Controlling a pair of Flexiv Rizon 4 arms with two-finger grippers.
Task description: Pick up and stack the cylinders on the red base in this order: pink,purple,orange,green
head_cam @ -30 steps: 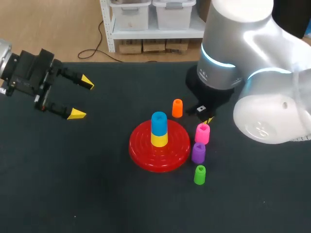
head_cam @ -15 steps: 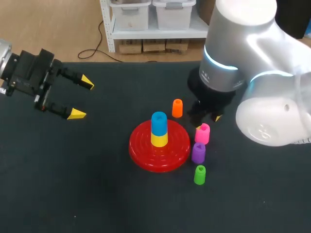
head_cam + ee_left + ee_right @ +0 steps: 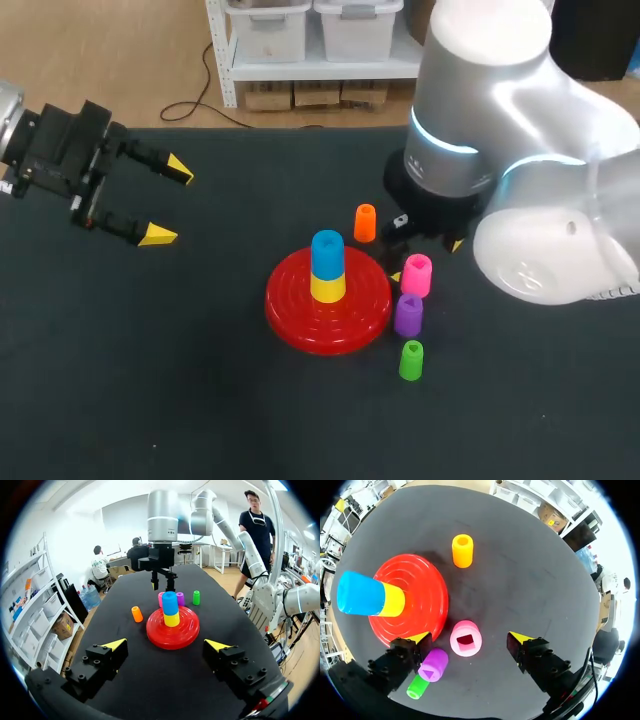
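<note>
my right gripper [image 3: 470, 638] is released, fingers spread either side of the pink cylinder [image 3: 466, 639] without touching it. it stands upright just beside the red base [image 3: 422, 597], long axis vertical, square hole facing up. my left gripper [image 3: 169, 202] is open too, well apart.

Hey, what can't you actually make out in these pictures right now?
Right wrist view: green cylinder partly covered by purple cylinder and a finger of the right hand.
Head view: right arm covers most of that hand.
Left wrist view: pink cylinder mostly behind the blue and yellow stack.
</note>
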